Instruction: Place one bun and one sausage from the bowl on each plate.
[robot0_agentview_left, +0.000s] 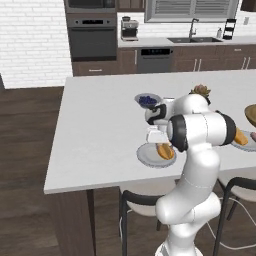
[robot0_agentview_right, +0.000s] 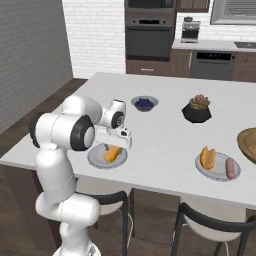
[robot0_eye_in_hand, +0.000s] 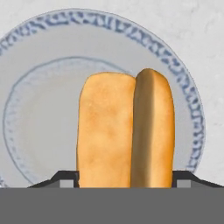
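Standing on the white counter (robot0_agentview_right: 165, 145): a small grey bowl of blue berries (robot0_agentview_right: 144, 103), and, well apart to its right in the right base view, a black faceted plant pot (robot0_agentview_right: 196, 113) holding a green and reddish plant. Sitting under the counter's near edge: dark-framed stools (robot0_agentview_right: 205, 225) with pale seats. Lining the far wall: a black oven (robot0_agentview_left: 92, 36), a coffee machine (robot0_agentview_left: 129, 28), a dishwasher (robot0_agentview_left: 154, 60), a sink with a tap (robot0_agentview_left: 192, 33).
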